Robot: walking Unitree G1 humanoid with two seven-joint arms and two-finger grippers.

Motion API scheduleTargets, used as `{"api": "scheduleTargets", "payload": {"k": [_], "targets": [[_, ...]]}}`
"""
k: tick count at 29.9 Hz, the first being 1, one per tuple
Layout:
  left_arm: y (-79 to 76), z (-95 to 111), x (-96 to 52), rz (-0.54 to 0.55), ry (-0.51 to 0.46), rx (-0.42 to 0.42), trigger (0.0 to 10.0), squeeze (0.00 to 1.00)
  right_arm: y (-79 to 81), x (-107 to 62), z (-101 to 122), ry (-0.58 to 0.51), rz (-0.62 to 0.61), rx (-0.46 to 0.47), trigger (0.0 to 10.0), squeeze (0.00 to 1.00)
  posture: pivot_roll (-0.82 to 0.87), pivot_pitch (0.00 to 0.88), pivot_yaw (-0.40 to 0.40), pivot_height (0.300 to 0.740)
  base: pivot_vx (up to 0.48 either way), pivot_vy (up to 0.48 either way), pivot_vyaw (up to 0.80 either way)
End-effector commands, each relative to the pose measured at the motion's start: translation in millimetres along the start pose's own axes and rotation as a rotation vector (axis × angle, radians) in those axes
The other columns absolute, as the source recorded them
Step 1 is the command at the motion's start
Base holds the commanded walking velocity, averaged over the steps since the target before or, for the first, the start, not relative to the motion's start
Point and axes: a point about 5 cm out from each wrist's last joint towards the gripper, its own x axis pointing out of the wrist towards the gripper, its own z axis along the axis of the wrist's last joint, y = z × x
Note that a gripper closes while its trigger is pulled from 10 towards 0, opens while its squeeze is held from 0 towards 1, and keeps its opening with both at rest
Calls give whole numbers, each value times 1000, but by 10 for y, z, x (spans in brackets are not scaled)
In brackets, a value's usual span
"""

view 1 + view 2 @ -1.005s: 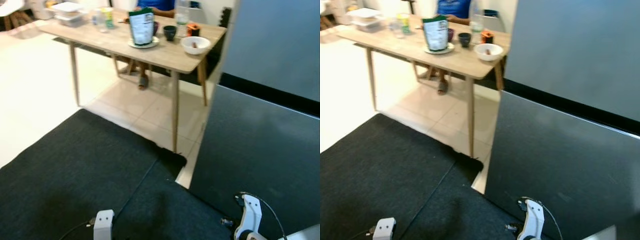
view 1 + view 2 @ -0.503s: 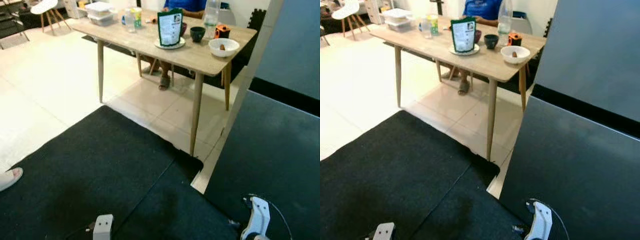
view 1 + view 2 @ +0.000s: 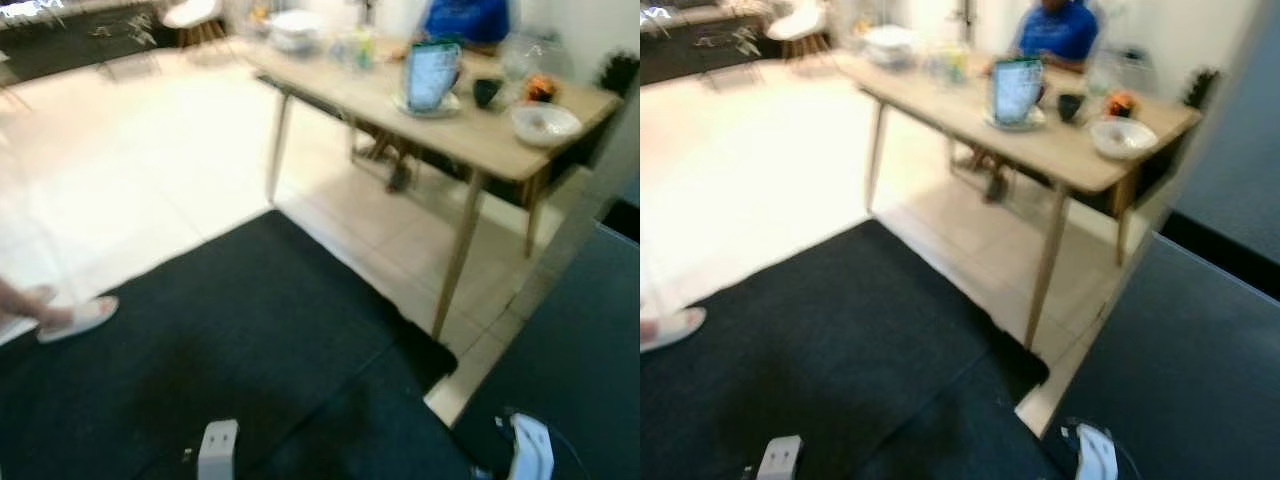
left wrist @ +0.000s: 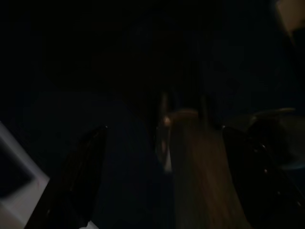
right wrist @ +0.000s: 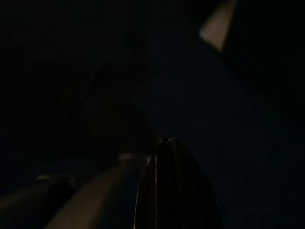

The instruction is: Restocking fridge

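Left eye view blurred, looking down over a black floor mat (image 3: 250, 330) towards a long pale wooden table (image 3: 350, 92) on cream tiles. On the table, a green stand-up pouch (image 3: 430, 75) upright on a small plate, a white bowl (image 3: 543, 122) near the end corner, a dark cup (image 3: 487, 92) between them, and clear containers at the far end, too smeared to name. Behind the table, a seated person in a blue shirt (image 3: 1058, 30); at the mat's left edge, someone's foot in a white slipper (image 3: 75, 318). At the right, the flat dark grey fridge door (image 3: 1200, 340), closed and just beside the table's end. Low at the bottom edge, the left arm (image 3: 217, 452) and right arm (image 3: 530, 450), the left moving, the right nearly still. In the dark wrist pictures, the left gripper (image 4: 165, 130) with jaws spread and a blurred brownish shape visible between them; the right gripper (image 5: 167, 148) too murky to judge. Likely step: walking over to fetch stock, nothing carried yet. Next move probably calls for squaring up to the table's near edge, stopping close, and lifting an arm towards the pouch or another item.
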Motion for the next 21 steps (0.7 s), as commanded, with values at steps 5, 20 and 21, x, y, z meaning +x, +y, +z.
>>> {"api": "scheduleTargets", "payload": {"k": [5,20,21], "targets": [[-27,1,8,-18,8,0,10000,0,-13,-16,-96,45,-25,-21,10000,0,-90,49,-40,740,0,0,0],[-100,27,25,-64,6,27,10000,0,21,0,-89,50,-29,-37,10000,0,-80,46,-43,740,163,0,0],[-101,14,23,-65,8,25,10000,0,19,-1,-92,51,-30,-36,10000,0,-80,46,-43,740,292,0,0]]}}
